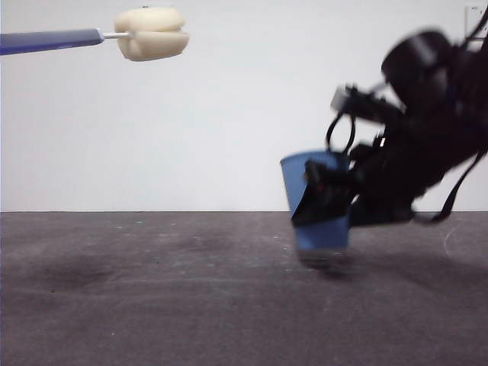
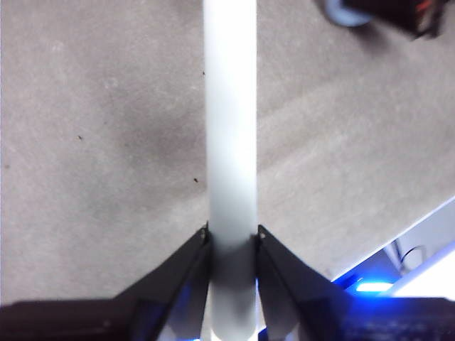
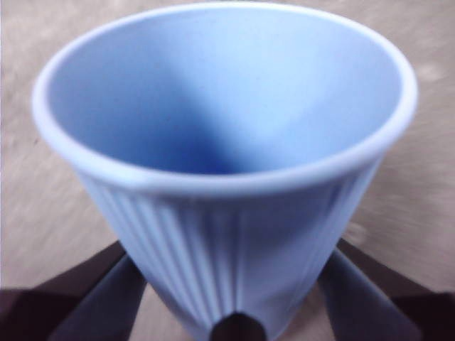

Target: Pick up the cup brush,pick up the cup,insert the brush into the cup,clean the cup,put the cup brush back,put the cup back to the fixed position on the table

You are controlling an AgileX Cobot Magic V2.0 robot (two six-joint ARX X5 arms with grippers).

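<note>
One cup (image 3: 234, 185), one cup brush (image 1: 149, 33), both gripped

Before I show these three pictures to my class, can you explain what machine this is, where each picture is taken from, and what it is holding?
It is a two-armed robot at a dark grey table. One picture looks level across the table; the other two come from cameras on each wrist. The left end effector is shut on the cup brush by its handle, holding it high and level, sponge head toward the cup. The right end effector grips the blue cup, held slightly tilted and apparently just above the table.
</note>
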